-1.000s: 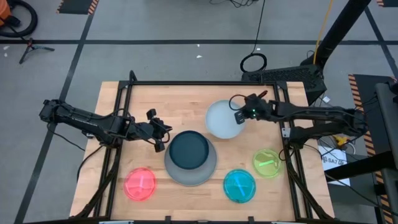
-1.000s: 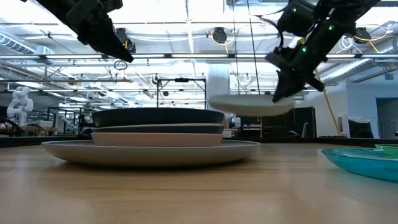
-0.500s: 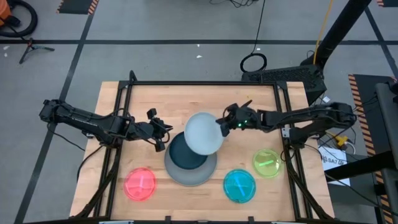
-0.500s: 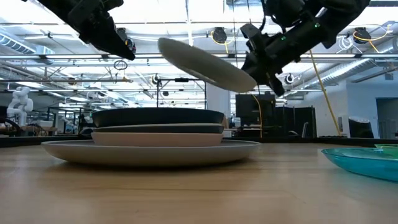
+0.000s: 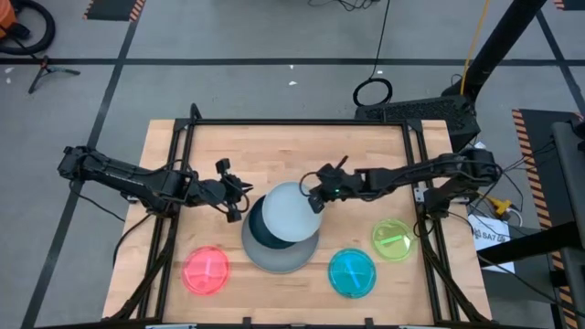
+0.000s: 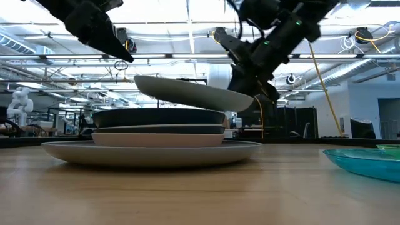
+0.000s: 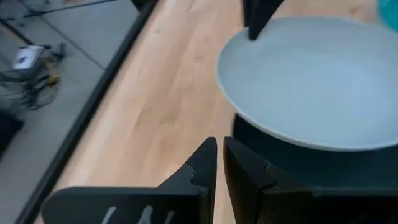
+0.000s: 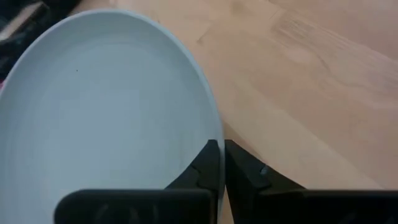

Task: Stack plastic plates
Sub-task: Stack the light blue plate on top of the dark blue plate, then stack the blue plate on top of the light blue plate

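Worktop [image 5: 219, 151]: pale wood boards in a dark metal frame, standing on a grey floor crossed by dark tape lines. The low view looks past it into a large hall with ceiling trusses, strip lights and racks of equipment.

Stack of plates [image 5: 274, 239]: centre of the worktop. Largest grey plate [image 6: 150, 152] at the bottom, a peach-pink plate [image 6: 156, 139] on it, dark teal plates [image 6: 159, 119] on top.

Pale blue plate [image 5: 291, 211]: in the air over the stack, tilted, its lower edge towards the right end effector; offset towards 1 o'clock from the stack's centre. The low view shows a gap between it and the top teal plate.

Right end effector [image 5: 315, 196]: at the 2 o'clock edge of the pale blue plate, fingers clamped on its rim. Arm stretched nearly level from the worktop's right side towards the centre.

Left end effector [image 5: 234, 212]: at 10 to 11 o'clock of the stack, just beside it and raised above it, fingers nearly together and holding nothing. Arm reaches in from the left side, bent at the elbow.

Translucent red plate [image 5: 207, 270]: 8 o'clock of the stack, flat on the worktop.

Cyan plate [image 5: 352, 272]: 4 o'clock of the stack.

Green plate [image 5: 393, 239]: 3 o'clock of the stack, near the right frame rail.
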Available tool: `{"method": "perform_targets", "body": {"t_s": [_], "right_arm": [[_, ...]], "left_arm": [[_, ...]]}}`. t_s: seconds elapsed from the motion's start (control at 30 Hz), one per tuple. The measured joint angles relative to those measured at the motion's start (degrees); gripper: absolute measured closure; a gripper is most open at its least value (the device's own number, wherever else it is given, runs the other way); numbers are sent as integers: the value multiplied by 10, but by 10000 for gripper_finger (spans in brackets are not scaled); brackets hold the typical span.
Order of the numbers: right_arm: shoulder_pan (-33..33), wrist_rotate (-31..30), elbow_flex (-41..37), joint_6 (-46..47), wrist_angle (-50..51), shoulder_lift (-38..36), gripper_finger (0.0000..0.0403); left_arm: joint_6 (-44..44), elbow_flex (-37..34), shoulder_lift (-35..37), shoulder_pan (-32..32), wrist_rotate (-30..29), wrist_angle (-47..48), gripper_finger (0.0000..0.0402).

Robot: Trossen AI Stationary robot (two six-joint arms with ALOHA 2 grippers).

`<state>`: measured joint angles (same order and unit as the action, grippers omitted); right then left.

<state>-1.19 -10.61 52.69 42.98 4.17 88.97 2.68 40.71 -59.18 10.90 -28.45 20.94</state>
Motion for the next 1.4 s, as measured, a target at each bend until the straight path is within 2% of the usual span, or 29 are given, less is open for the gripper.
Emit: {"method": "perform_targets", "body": {"t_s": [0.17, 0.33, 0.63, 0.8, 0.97, 1.2, 1.3, 1.4], "right_arm": [[1, -1, 58, -4, 64, 31, 380], [1, -1, 89, -17, 72, 50, 356], [-3, 0, 98, -47, 72, 52, 306], [-5, 3, 98, -87, 96, 36, 292], [1, 4, 98, -101, 170, -15, 295], [12, 109, 98, -53, 334, -64, 305], [42, 141, 97, -49, 389, -59, 305], [88, 172, 97, -96, 402, -43, 305]], "left_arm": [[0, 0, 0, 0, -48, 8, 364], [9, 0, 0, 0, -51, 17, 364], [92, 0, 0, 29, -46, 54, 364], [145, 0, 0, 66, -45, 60, 364], [187, 0, -6, 101, -44, 59, 364], [220, 1, -15, 108, -45, 54, 364], [221, 1, -16, 108, -47, 54, 364], [215, 1, -16, 108, -50, 53, 364]]}}
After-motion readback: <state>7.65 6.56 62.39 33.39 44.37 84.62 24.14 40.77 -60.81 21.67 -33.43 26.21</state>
